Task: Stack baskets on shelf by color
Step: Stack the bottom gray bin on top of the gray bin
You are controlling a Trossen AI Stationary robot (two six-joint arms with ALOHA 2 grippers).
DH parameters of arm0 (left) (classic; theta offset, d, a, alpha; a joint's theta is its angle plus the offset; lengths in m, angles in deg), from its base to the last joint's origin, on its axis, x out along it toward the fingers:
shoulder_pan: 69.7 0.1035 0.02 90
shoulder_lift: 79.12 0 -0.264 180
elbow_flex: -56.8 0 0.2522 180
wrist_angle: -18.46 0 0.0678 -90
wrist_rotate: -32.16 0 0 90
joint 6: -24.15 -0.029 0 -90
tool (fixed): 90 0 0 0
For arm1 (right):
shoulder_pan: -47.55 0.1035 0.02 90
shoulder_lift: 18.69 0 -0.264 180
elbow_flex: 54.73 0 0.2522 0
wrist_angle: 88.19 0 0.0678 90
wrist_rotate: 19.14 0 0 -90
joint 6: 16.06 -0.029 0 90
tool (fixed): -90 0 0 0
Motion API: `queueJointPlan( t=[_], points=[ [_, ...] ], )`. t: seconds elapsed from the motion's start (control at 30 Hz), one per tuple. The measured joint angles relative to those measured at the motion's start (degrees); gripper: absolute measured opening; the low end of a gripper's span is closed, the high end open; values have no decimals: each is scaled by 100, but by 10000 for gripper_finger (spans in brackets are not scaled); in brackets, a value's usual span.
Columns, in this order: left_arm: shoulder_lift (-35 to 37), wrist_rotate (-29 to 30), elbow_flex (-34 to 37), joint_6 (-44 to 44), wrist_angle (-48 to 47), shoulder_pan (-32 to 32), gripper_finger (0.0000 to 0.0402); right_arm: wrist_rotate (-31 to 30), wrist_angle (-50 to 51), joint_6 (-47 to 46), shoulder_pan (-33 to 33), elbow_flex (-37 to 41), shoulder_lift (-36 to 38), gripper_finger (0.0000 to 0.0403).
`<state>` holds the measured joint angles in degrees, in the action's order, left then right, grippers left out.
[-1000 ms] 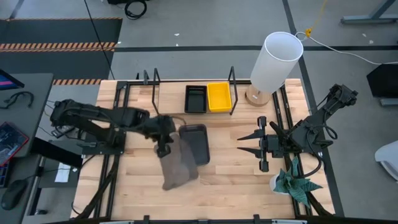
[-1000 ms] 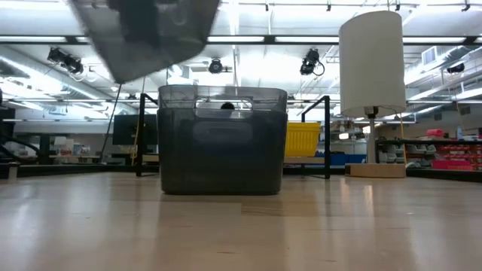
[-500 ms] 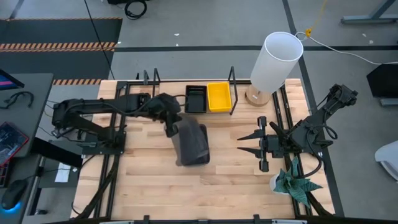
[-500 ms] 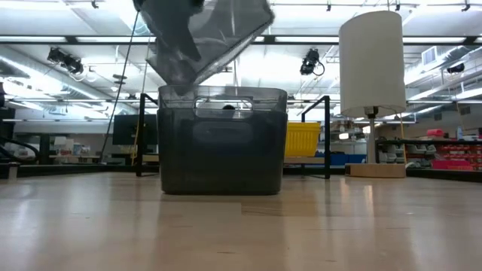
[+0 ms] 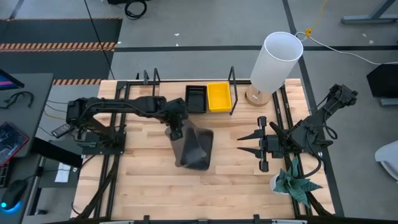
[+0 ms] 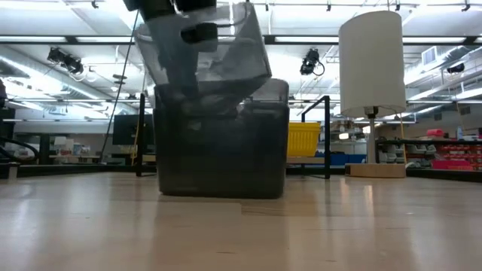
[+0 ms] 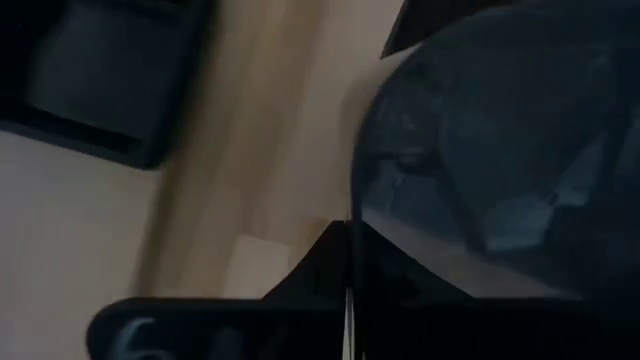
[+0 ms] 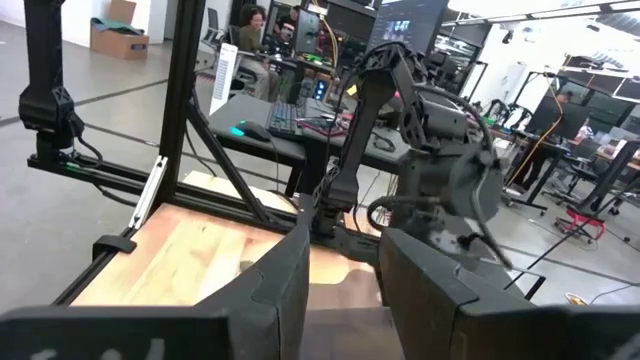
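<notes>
My left gripper is shut on a gray translucent basket, which is tilted over a second gray basket standing on the tabletop. In the low view the held basket dips its lower end into the standing one. A black basket and a yellow basket sit side by side on the shelf at the table's far side. My right gripper is open and empty, high at the table's right. My left gripper grips the held basket's wall at its upper rim, at the end toward the table's far left. One finger seems outside the wall and the other inside. The fingers slant down from the far left. The basket hangs tilted, its lower end inside the standing basket.
A white-shaded lamp stands at the far right corner beside the shelf's black end loop. A small potted plant stands at the near right. Bare wood lies near and left of the baskets. People and desks show in the room beyond.
My left gripper has carried the gray basket from the left of the standing basket toward the table's right and far side, over it, then down. The held basket has turned about, and its lower end now sits inside the standing basket.
</notes>
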<state>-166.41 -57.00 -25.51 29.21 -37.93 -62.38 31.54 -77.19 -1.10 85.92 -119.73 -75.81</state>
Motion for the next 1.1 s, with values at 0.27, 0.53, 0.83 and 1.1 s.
queueJointPlan(
  t=[0.27,0.53,0.83,1.1],
  points=[
    [-186,-341,2,22,-253,-148,10,0,-2,2,0,0,0,130],
    [-186,-65,-416,-599,-227,-458,11,0,-2,2,0,0,0,130],
    [-186,579,-835,-2474,268,-1122,11,2,-2,2,0,0,0,130],
    [-322,562,-835,-3377,421,-1474,11,2,-3,2,0,0,0,130]
  ],
)
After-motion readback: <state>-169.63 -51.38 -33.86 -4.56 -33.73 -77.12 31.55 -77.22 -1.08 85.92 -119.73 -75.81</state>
